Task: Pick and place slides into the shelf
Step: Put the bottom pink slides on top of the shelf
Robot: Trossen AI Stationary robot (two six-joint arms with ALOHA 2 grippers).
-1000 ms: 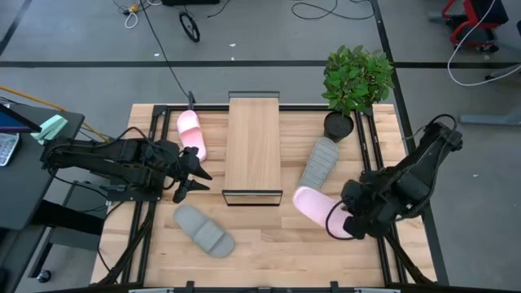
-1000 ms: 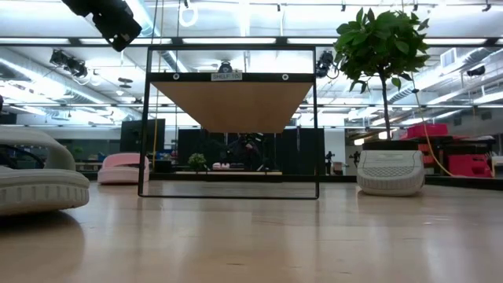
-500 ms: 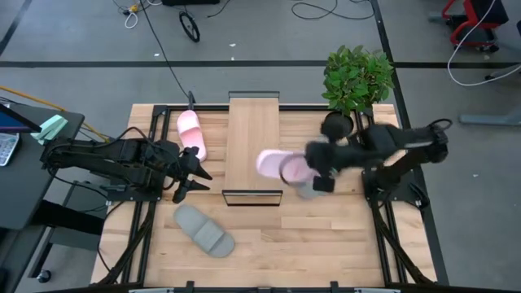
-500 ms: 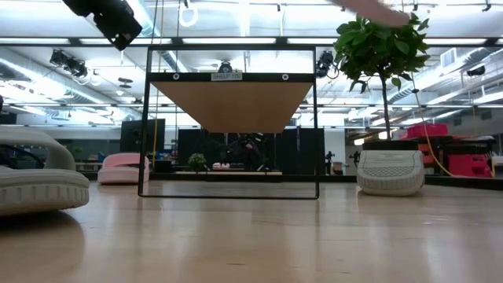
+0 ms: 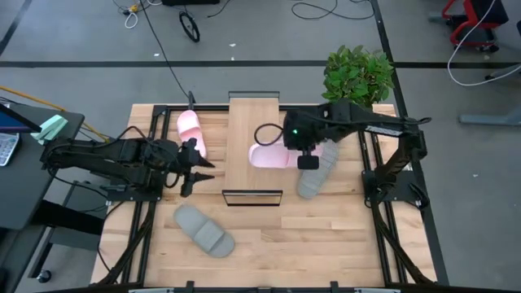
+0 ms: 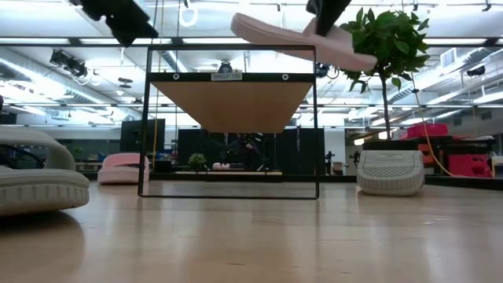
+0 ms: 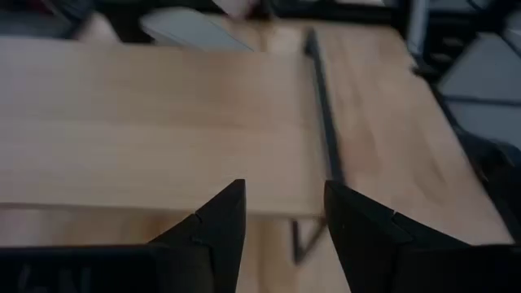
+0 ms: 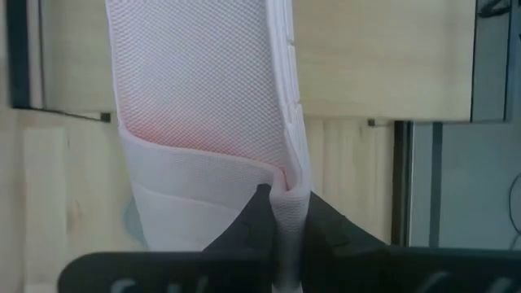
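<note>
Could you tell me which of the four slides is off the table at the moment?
The pink slide pinched in the right gripper, held above the shelf; the others lie on the table.

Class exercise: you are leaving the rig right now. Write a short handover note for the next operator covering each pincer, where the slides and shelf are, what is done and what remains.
Right pincer: shut on the edge of a pink slide, held in the air above the shelf, not yet set down.
Left pincer: open, empty, waiting left of the shelf.
Second pink slide: on the table left of the shelf.
Grey slide: on the table in front of the shelf.
Other grey slide: on the table right of the shelf, near the potted plant.
Done: no slide rests on the shelf yet.
Left: place the held one, then the other three.
</note>
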